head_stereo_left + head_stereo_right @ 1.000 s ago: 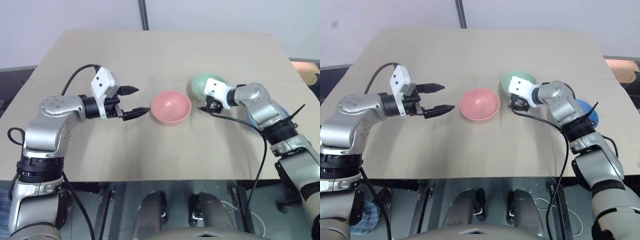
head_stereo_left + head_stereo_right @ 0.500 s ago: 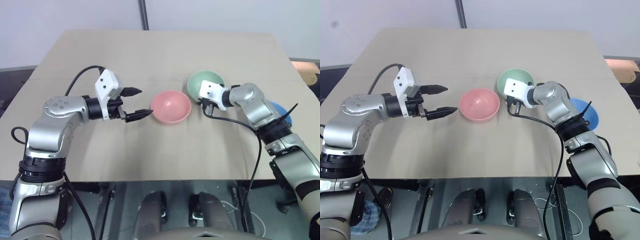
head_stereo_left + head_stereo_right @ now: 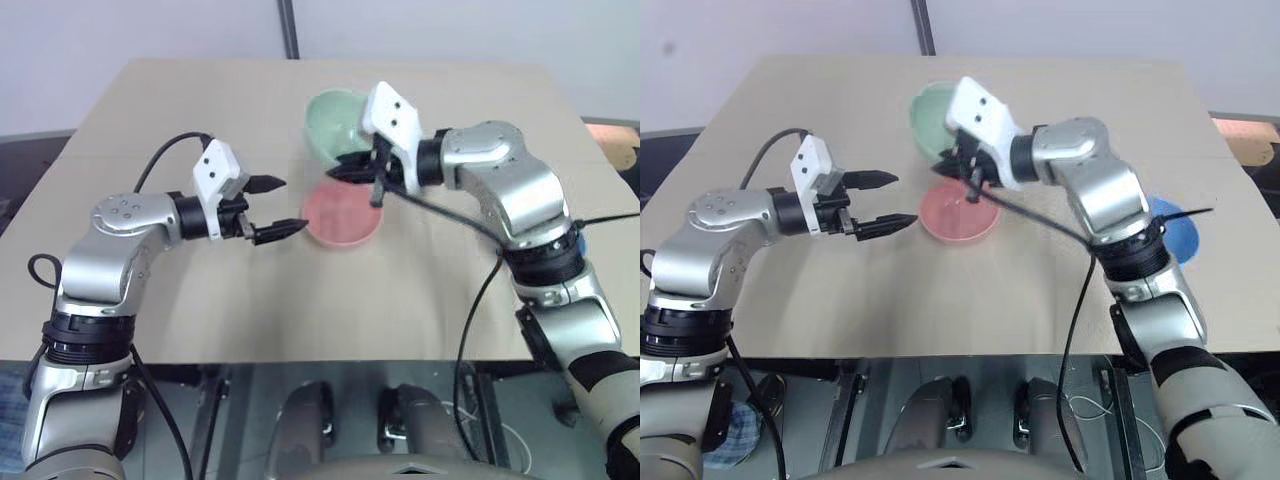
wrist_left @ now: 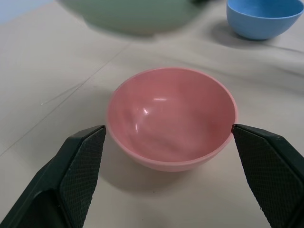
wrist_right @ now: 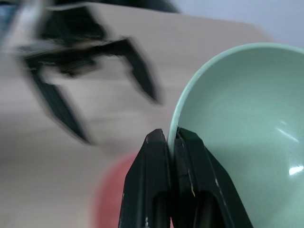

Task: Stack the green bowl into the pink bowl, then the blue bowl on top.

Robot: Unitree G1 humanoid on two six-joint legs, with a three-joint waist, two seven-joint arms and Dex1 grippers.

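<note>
My right gripper (image 3: 345,168) is shut on the near rim of the green bowl (image 3: 332,122) and holds it tilted in the air, just above and behind the pink bowl (image 3: 343,216). The right wrist view shows the fingers (image 5: 156,156) pinching that rim (image 5: 175,124). The pink bowl (image 4: 171,116) rests upright on the table. My left gripper (image 3: 290,204) stands open just left of it, one finger to each side of the bowl in the left wrist view. The blue bowl (image 3: 1174,226) sits on the table to the right, partly behind my right arm.
The bowls stand on a tan table (image 3: 200,110) with bare surface at the back and the left. Its front edge (image 3: 300,358) runs just below my arms. A black cable (image 3: 1080,290) hangs from my right wrist across the table's right half.
My right gripper closed on the green bowl's rim and carried it up and to the left, from the table right of the pink bowl to above it. The left gripper stayed put.
</note>
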